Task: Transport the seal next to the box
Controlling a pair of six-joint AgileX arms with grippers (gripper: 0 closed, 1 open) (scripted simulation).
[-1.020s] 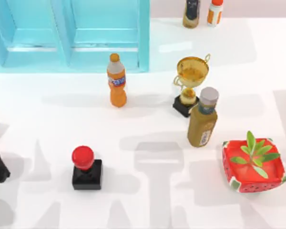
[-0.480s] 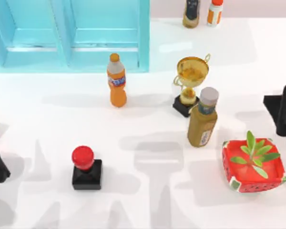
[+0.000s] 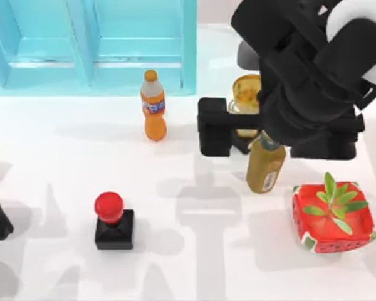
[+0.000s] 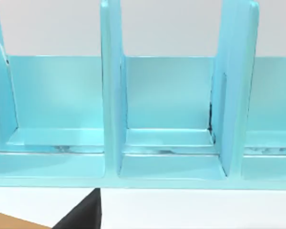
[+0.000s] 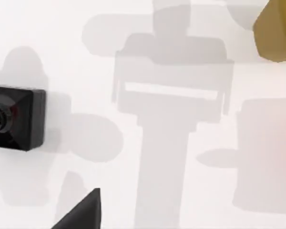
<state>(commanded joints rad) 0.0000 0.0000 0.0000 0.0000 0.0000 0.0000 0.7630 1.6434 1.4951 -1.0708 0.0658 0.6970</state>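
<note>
Black right arm [image 3: 301, 81] now covers the trophy [image 3: 247, 94].

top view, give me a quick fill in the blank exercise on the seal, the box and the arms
1. The seal has a red knob on a ____ base.
2. The box holds a green ____.
3. The ____ arm's gripper hangs above the table near the trophy.
4. The orange bottle stands in front of the cyan ____.

Missing words: black; plant; right; cabinet
</note>
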